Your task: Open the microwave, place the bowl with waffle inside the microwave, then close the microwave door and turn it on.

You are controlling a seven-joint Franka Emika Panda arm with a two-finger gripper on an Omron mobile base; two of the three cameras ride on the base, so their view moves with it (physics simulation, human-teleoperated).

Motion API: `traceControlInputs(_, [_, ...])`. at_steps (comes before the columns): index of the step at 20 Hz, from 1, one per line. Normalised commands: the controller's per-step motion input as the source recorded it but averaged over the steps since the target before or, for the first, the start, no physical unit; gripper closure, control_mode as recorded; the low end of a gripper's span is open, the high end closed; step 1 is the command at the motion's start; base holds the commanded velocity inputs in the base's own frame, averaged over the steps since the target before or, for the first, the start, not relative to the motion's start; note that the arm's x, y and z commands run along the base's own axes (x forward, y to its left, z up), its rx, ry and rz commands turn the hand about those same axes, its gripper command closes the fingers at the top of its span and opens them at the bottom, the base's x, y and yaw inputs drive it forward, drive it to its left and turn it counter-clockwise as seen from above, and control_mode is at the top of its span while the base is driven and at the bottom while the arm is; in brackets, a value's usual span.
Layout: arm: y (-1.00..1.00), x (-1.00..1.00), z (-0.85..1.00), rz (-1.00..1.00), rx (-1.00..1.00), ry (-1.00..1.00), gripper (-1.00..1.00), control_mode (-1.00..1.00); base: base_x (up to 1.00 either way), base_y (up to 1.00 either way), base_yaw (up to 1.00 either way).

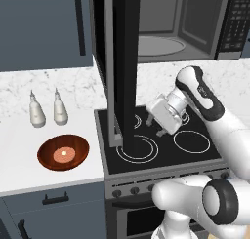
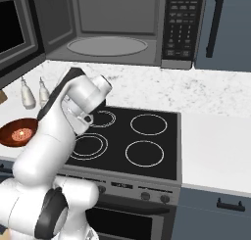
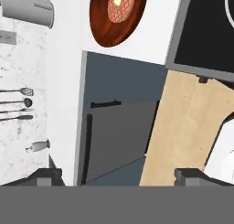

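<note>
- Kitchen scene as I am watching it from my remote station: the large black and dark-grey microwave (image 2: 117, 28) is standing open, its grey interior and round glass turntable (image 2: 107, 45) showing.
- Its wide black microwave door (image 1: 122, 67) with the grey frame is hanging swung out edge-on over the black four-ring stovetop (image 2: 132, 141).
- My two-finger gripper (image 1: 155, 126) is hovering over the stovetop just beside the door's lower edge, its dark fingertips (image 3: 48, 176) standing wide apart and holding nothing.
- Off to the left, the shallow glossy reddish-brown bowl (image 1: 63, 152) is sitting on the white counter (image 1: 19, 169), well apart from the gripper.
- Inside the bowl, the small round tan-orange gridded waffle (image 1: 64, 154) is lying at the centre.
- Behind the bowl, two pale shaker bottles (image 1: 47, 109) are standing upright near the marbled wall.
</note>
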Motion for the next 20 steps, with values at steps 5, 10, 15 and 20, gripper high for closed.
traceControlInputs(5, [0.24, 0.31, -0.31, 0.21, 0.02, -0.22, -1.0, -1.0, 0.0, 0.0, 0.0])
traceControlInputs(10, [0.39, 0.06, -0.36, 0.01, 0.03, -0.09, -1.0, -1.0, 0.0, 0.0, 0.0])
traceControlInputs(15, [0.36, 0.06, -0.22, -0.11, 0.09, -0.02, -1.0, -1.0, 0.0, 0.0, 0.0])
traceControlInputs(20, [0.34, 0.1, 0.0, -0.2, 0.0, -0.02, -1.0, -1.0, 0.0, 0.0, 0.0])
